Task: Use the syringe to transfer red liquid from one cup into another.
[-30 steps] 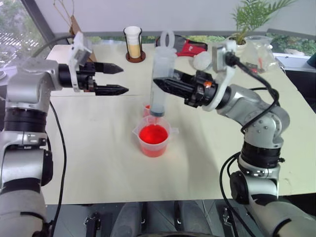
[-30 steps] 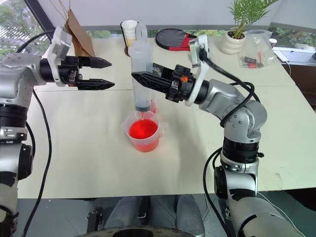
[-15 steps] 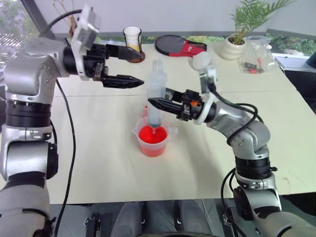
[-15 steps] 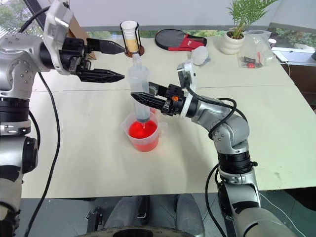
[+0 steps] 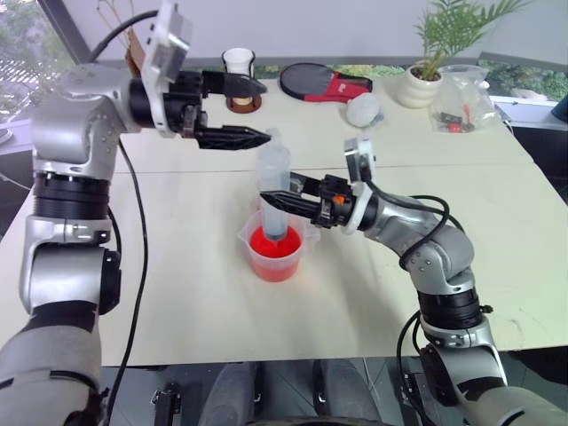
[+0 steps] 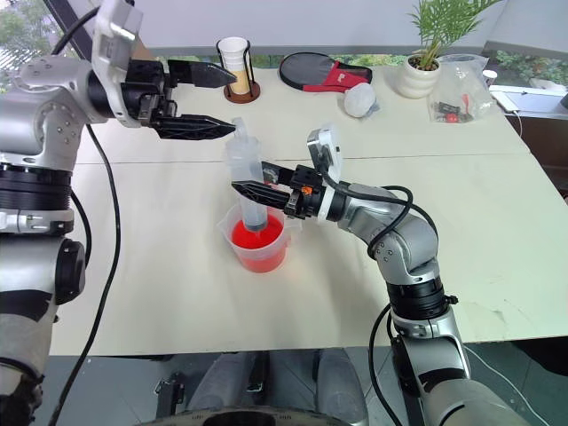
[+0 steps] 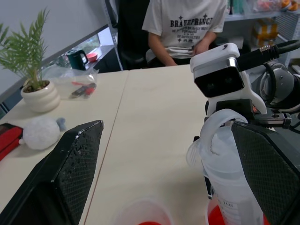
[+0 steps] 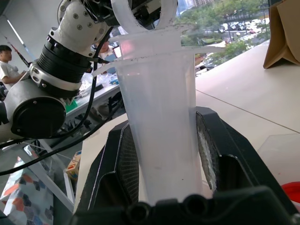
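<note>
Lowered since earlier: large clear plastic syringe (image 5: 275,191), clamped upright by right gripper (image 5: 286,205), tip in wide red-filled beaker (image 5: 273,251). Left gripper (image 5: 253,111), fingers apart, positioned at plunger; drawing up judged next.

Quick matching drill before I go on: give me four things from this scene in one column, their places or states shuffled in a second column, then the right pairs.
Things:
1. syringe
2. wide clear cup
3. left gripper
4. tall glass

Places or states:
A. open, hanging above the syringe's plunger
B. at the table's far edge, cream-coloured contents
C. upright in the shut right gripper, tip down in the wide cup
D. on the table, holding red liquid

Pairs: 1-C, 2-D, 3-A, 4-B
</note>
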Controlling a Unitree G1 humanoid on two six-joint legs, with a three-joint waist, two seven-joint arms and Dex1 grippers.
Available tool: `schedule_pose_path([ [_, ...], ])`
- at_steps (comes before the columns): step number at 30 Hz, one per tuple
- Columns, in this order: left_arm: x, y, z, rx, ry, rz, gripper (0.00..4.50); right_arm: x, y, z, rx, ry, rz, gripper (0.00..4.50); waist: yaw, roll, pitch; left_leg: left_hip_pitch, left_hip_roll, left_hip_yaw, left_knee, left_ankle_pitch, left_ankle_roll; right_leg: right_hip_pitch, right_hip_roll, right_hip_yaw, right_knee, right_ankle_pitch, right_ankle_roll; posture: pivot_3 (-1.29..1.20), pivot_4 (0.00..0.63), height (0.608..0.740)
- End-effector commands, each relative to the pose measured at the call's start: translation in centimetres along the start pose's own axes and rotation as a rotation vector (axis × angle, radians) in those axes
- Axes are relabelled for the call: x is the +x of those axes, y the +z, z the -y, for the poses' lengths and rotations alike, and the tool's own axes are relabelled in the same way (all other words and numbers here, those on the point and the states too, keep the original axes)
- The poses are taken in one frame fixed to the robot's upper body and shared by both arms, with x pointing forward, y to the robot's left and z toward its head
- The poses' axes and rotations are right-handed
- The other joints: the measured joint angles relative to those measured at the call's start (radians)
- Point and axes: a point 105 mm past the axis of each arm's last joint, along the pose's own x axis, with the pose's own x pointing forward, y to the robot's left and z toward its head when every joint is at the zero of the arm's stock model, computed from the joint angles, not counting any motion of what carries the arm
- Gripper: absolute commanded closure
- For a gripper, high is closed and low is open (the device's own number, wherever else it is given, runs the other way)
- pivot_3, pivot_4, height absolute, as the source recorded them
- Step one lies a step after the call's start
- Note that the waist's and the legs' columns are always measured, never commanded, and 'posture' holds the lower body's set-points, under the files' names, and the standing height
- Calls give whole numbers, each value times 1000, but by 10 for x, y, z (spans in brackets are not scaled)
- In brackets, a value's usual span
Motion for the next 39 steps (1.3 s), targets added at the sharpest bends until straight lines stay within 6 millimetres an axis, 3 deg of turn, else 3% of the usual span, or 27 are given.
schedule_pose_path([
  [1,4,1,1,58,-16,-22,1354,4,10,-8,-41,25,36,3100,0,0,0,0,0,0,0,0,0,0,0,0,0,0,0,0,150,740],
  [7,10,5,8,36,-55,18,4431,5,6,-11,-30,21,34,3100,0,0,0,0,0,0,0,0,0,0,0,0,0,0,0,0,150,740],
  [11,7,8,16,24,-83,15,4472,4,-3,-16,-10,21,25,3100,-2,0,0,0,0,0,0,0,0,0,0,0,0,0,0,0,150,740],
  [27,3,39,9,36,-58,113,4472,-3,-35,-19,-4,16,-47,3100,0,0,0,0,0,-1,0,0,0,0,0,0,1,0,0,0,150,740],
  [36,0,53,7,22,-55,173,4472,-4,-37,-17,-8,9,-54,3100,0,0,0,0,0,-1,0,0,0,0,1,0,1,0,0,0,150,740],
  [39,0,49,7,6,-54,165,4472,-4,-35,-15,-14,3,-46,3100,-1,0,0,0,0,-1,1,0,0,0,1,0,1,0,0,0,150,740],
])
